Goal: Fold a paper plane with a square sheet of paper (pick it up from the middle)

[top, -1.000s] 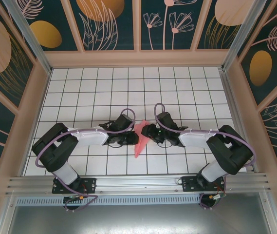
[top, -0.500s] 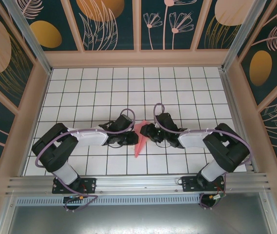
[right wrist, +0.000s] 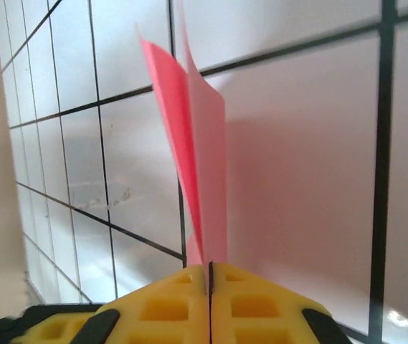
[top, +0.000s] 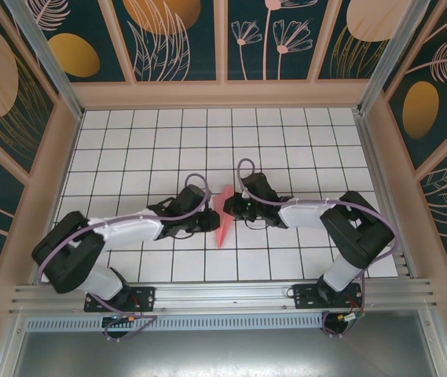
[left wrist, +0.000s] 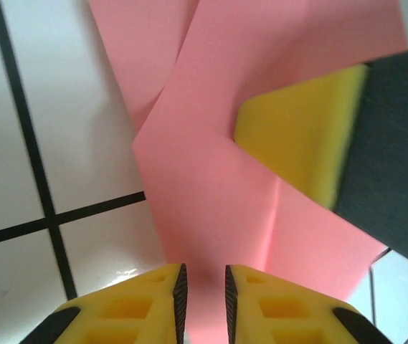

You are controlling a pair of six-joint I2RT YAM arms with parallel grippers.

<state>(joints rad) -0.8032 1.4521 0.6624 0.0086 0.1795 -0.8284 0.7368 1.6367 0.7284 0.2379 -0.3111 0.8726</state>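
Observation:
The square sheet of paper is folded into a narrow, pointed salmon-pink paper plane [top: 221, 226] standing on edge between the two grippers at mid-table. My right gripper [top: 228, 209] is shut on its folded edge; in the right wrist view the paper plane [right wrist: 205, 165] rises straight from the closed jaws of the right gripper [right wrist: 210, 276]. My left gripper [top: 210, 222] sits against the paper's left side. Its jaws stand a narrow gap apart at the left gripper [left wrist: 204, 287], with the paper plane [left wrist: 211, 172] lying behind the gap. A yellow right-gripper finger [left wrist: 297, 136] rests on the paper.
The white grid-tile table [top: 144, 149] is boxed in by patterned walls [top: 184, 39] at the back and both sides. A metal rail [top: 223, 294] runs along the near edge by the arm bases. Both arms reach inward and meet at mid-table.
The right gripper has closed onto the paper. Both grippers have shifted slightly up and left, the left arm stretching out flatter. The paper now stands narrower and more upright.

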